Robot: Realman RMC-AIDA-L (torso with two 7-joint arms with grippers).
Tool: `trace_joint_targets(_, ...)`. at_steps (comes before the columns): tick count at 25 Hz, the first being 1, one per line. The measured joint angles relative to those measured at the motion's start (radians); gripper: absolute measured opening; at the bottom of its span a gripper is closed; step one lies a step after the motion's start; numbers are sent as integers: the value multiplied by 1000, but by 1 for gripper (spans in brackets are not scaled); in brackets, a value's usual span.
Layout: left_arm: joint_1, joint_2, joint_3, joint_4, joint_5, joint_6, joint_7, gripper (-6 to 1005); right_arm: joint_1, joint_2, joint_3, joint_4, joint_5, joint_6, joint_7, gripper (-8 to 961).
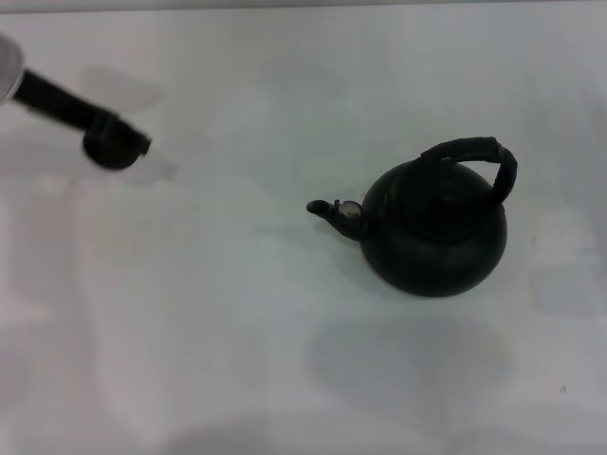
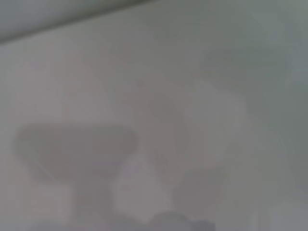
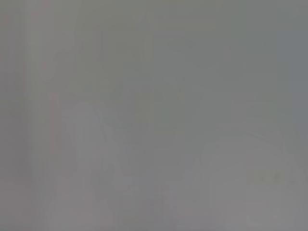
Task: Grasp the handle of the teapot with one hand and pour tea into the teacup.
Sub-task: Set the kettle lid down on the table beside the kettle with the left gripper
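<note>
Only a dark stub of the robot's left arm showed

From where I stood, the left arm (image 1: pixel 57 100) was a slim, matte black rod coming out of a pale, whitish-grey rounded housing at the very edge of the head view. It ended in the left gripper (image 1: pixel 116 144), a stubby, rounded black lump with a flatter, squared-off lip on one side. The surface looked plain and dull, with no markings, screws or cables that I could make out. Its fingers could not be told apart from the rest of the black mass. Neither wrist view showed any part of the machine, and the right arm was nowhere to be seen.
</note>
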Motion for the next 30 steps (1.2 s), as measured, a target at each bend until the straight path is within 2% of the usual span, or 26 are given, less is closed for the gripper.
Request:
trace_joint_targets(5,-93,-23,35,-57,-3,0,-2,700,1,0,-2,-1,0,4,1,756)
trace_joint_targets(10,-139,-28,170,-137,-51,6,-33,701,1,0,-2,-3,0,6,1,756)
trace_joint_targets(15,-140,-31,293,-145,-128,10,-55,701,-1,-1,-2,-5,0,6,1,756)
trace_joint_targets(21,-135,-31,353,-143,-205,11,-51,700,2,-2,-2,-8,0,4,1,756)
trace_joint_targets(30,-115,-33,393,-142,-209,25,-49,700,6,-1,-2,-3,0,0,-4,756)
